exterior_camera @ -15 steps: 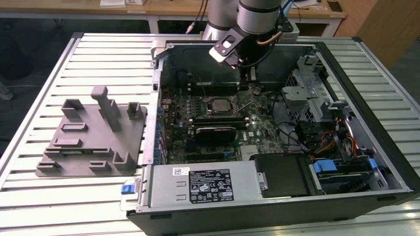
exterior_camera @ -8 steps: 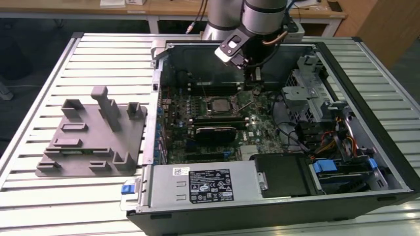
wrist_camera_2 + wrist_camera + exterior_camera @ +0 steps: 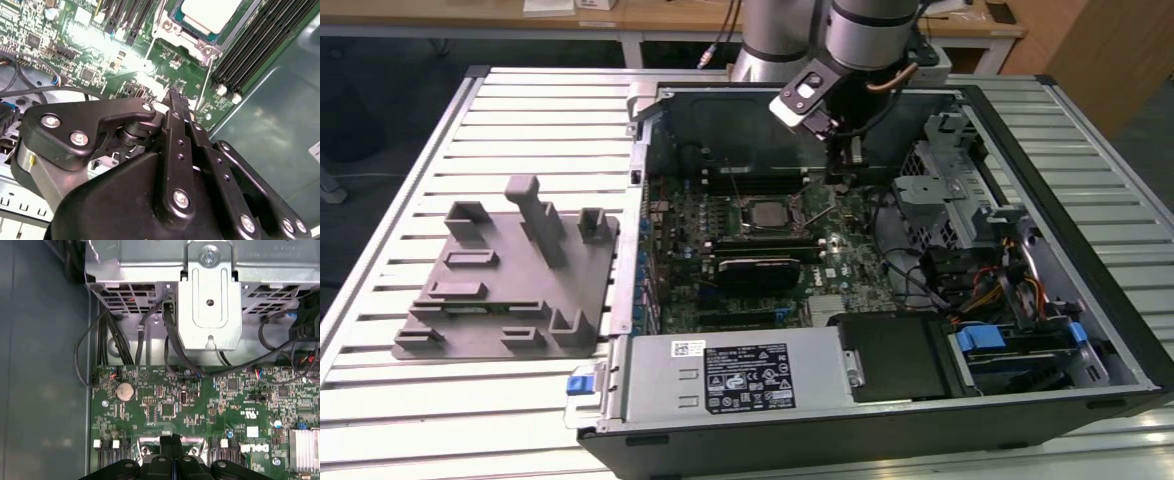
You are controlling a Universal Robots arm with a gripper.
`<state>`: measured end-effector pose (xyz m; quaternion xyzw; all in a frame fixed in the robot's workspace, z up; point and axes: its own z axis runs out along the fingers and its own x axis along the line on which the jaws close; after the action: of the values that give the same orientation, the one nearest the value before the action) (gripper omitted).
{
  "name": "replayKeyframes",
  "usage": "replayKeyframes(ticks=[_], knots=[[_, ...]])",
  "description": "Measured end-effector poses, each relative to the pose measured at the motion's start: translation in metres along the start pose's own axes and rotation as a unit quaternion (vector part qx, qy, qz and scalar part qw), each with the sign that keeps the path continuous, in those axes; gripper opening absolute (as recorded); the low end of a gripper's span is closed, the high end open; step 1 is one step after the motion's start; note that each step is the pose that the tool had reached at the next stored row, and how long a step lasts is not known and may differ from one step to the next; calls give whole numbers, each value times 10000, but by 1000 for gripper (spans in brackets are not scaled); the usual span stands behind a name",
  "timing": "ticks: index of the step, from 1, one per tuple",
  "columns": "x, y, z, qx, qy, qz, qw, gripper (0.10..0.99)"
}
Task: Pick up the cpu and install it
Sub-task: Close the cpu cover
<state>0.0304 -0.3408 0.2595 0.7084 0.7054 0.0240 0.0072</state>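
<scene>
The cpu (image 3: 758, 214) already sits in its socket (image 3: 171, 26) near the middle of the motherboard (image 3: 847, 248), so the placing looks done. The gripper (image 3: 843, 178) hangs just beside the socket, toward the case's drive-bay edge, with its fingers pressed together on nothing. Any further move, I'd judge, calls for steering clear of the cables (image 3: 907, 268).

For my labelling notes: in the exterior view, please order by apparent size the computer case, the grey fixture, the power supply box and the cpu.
1. computer case
2. grey fixture
3. power supply box, though nearer the camera
4. cpu
</scene>
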Motion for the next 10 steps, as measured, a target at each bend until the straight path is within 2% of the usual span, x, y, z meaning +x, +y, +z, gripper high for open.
replayKeyframes(ticks=[10], knots=[[0, 132, 6, 0, 0, 0, 10000, 106]])
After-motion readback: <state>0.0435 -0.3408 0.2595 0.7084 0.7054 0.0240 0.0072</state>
